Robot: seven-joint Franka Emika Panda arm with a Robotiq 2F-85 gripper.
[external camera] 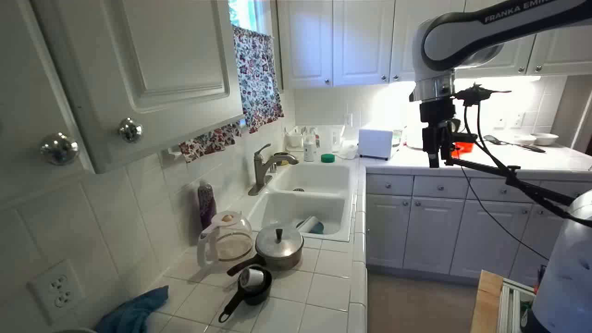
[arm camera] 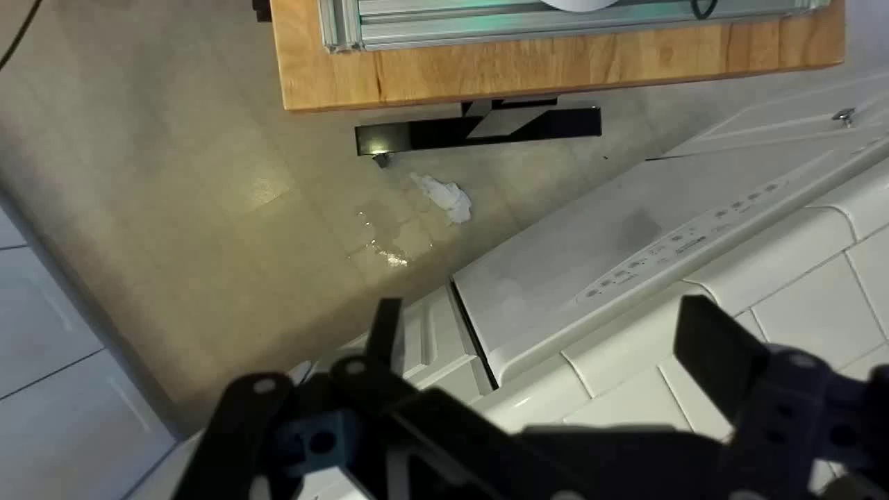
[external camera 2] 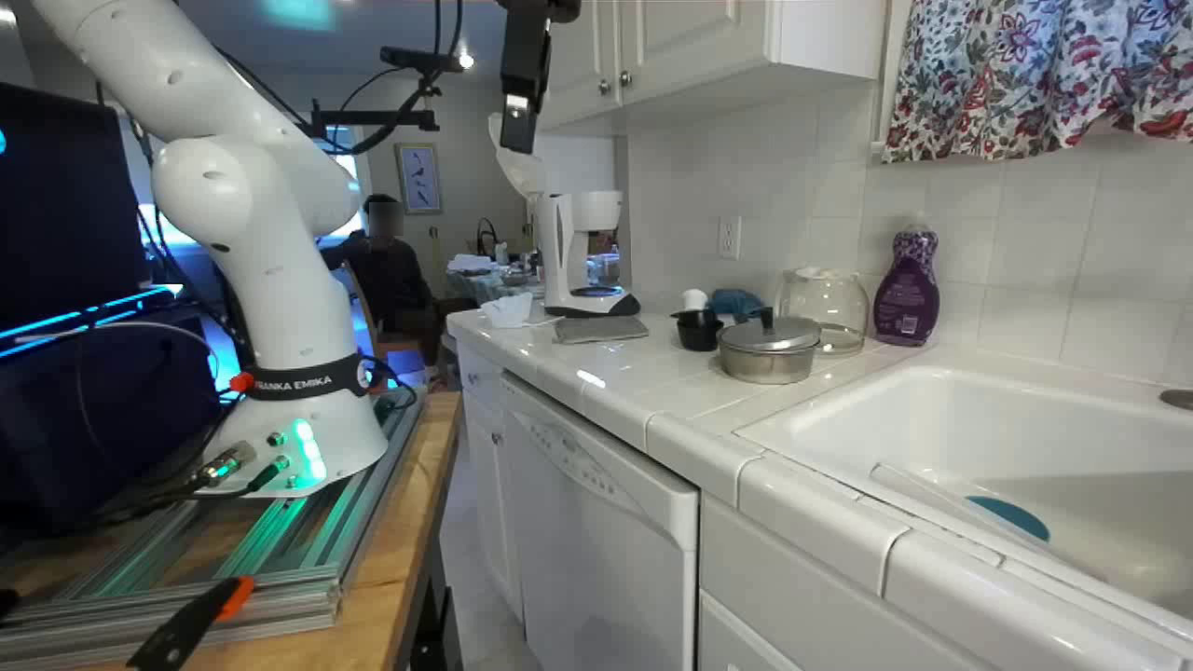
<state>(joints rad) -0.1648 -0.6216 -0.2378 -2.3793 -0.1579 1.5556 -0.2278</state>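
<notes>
My gripper hangs in the air, pointing down, in both exterior views (external camera: 440, 159) (external camera 2: 518, 130). In the wrist view my gripper (arm camera: 543, 330) has its two black fingers wide apart with nothing between them. The white dishwasher front (arm camera: 590, 243) and tiled counter edge (arm camera: 625, 333) lie far below it. On the counter stand a lidded metal pot (external camera: 280, 252), a glass carafe (external camera: 236, 245) and a small black pan-like cup (external camera: 259, 296) with a white cup (external camera: 252, 277) in it. They also show in an exterior view, including the pot (external camera 2: 769, 363). The gripper touches none of them.
A double sink (external camera: 347, 203) holds a white and teal item (external camera: 312, 225). A purple bottle (external camera 2: 907, 289), blue cloth (external camera: 134, 307), white coffee maker (external camera 2: 569, 247) and grey cloth (external camera 2: 601, 329) are on the counter. Closed cabinet doors (external camera: 175, 51) overhang it. The wooden robot table (arm camera: 486, 80) stands alongside.
</notes>
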